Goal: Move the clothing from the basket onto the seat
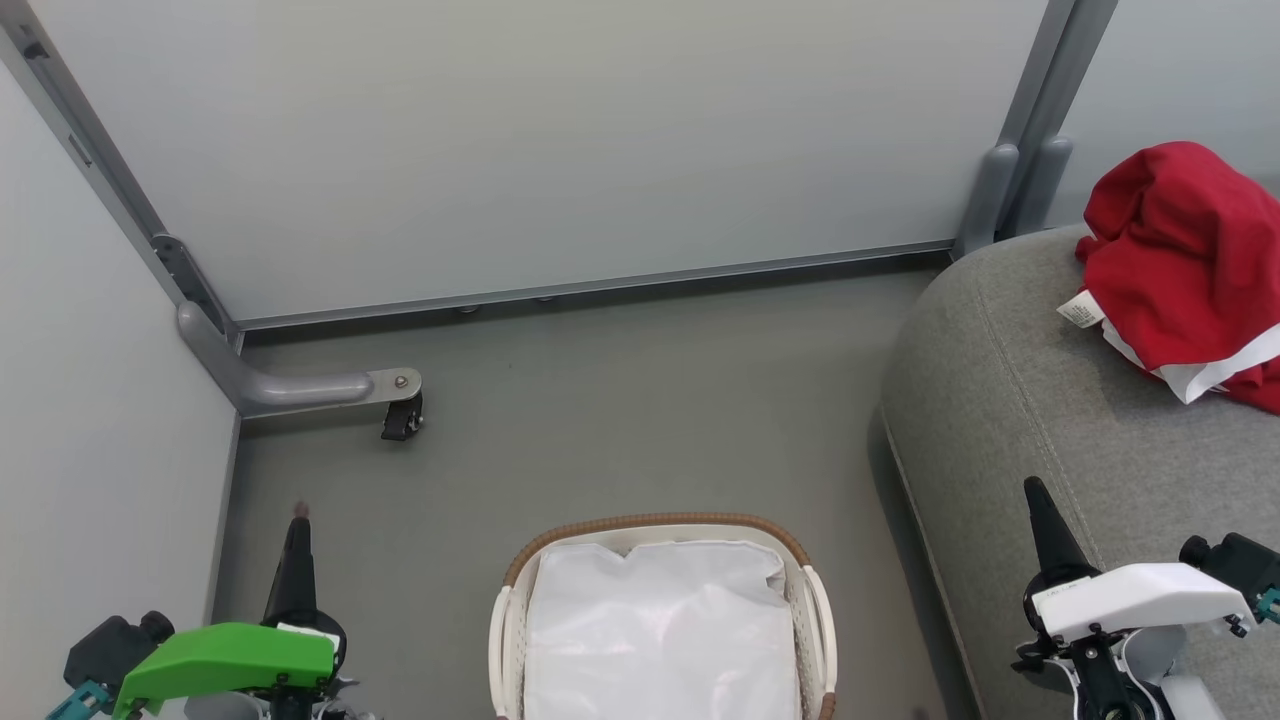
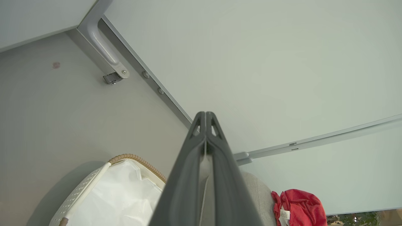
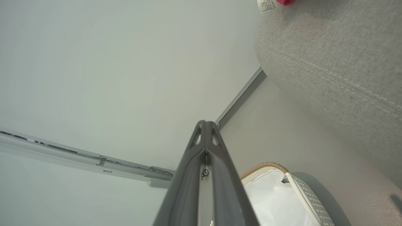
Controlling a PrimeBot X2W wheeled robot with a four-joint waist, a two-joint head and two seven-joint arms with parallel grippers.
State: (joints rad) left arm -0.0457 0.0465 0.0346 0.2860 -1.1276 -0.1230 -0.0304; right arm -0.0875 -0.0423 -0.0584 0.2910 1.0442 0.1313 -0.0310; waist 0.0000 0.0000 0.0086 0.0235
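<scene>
Clothing (image 1: 1185,250) lies bunched on the seat (image 1: 1000,430); basket (image 1: 650,522) with white liner (image 1: 660,630) stands on the floor (image 1: 620,400); left claw (image 1: 297,518) and right claw (image 1: 1034,492) both pressed together, empty.

Pale partition panels (image 1: 560,150) in grey metal frames (image 1: 600,285) stand on a plain grey floor (image 1: 640,400), evenly lit.

Head looks down; 3 views share basket (image 1: 655,521), seat (image 1: 1000,420).

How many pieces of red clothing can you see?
1: a red clothing heap on the seat, far right; another piece may be bunched inside it. The basket looks bare.
</scene>
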